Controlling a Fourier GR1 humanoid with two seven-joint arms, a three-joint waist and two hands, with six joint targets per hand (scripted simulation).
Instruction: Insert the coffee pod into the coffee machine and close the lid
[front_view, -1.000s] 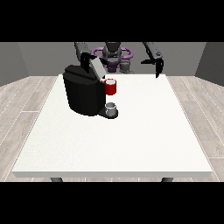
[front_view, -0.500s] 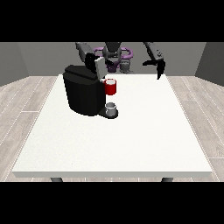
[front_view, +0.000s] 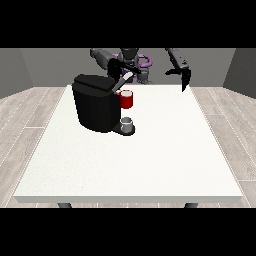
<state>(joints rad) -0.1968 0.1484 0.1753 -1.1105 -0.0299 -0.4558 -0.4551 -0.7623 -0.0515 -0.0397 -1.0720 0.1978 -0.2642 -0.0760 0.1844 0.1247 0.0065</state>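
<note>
The black coffee machine (front_view: 96, 102) stands on the white table (front_view: 150, 160), left of its middle. A red thing at the machine (front_view: 126, 99) sits under the machine's front head. On the machine's base below it rests a small grey thing (front_view: 128, 123); I cannot tell whether it is the pod. The hand at the view's left (front_view: 118, 69) hovers at the machine's top rear corner, close to the lid. The hand at the view's right (front_view: 183, 75) hangs in the air over the table's far right edge, fingers pointing down and holding nothing.
The robot's torso (front_view: 134, 62) stands behind the table's far edge. Wooden floor surrounds the table on all sides.
The hand at the view's left has slid along the machine's top towards the view's right. The hand at the view's right has hardly shifted.
</note>
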